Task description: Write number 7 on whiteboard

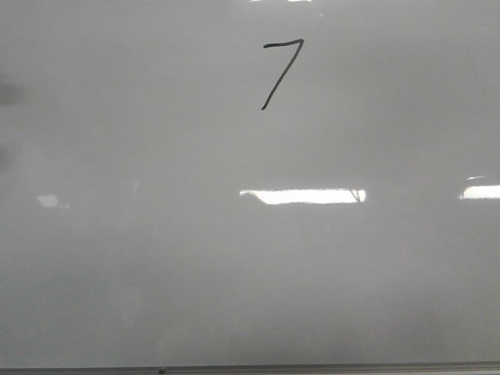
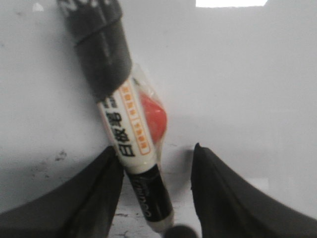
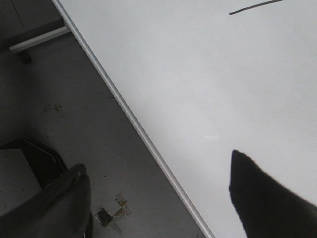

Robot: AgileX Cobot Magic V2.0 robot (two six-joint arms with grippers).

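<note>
The left gripper [image 2: 153, 163] shows in its wrist view as two dark curved fingers [image 2: 89, 198] with a whiteboard marker [image 2: 130, 134] between them. The marker rests against the inner edge of one finger, while a clear gap separates it from the other, so whether the jaws actually clamp it cannot be told. The marker has a white barrel printed with black characters and an orange band, a dark grey cap end pointing away from the fingers, and a black section running down toward the wrist. A round orange-red piece [image 2: 154, 116] sits against the barrel's side. The marker's long axis runs roughly along the gripper's reach, leaning a little to one side.

The right gripper [image 3: 158, 191] stands wide apart, with nothing between its two dark fingers [image 3: 267, 198]. It hangs over the metal edge [image 3: 133, 119] of the whiteboard [image 1: 156, 273], with grey floor [image 3: 64, 109] beyond.

In the front view the whiteboard fills the frame, glossy pale grey with bright rectangular light reflections [image 1: 303, 196]. The number 7 [image 1: 281, 72] sits in the upper middle of the board, thin and black. Its short top bar runs nearly level with a slight wave, and its long stem slants down to the left from the bar's right end. A bit of a black stroke [image 3: 255, 6] shows at the border of the right wrist view.
</note>
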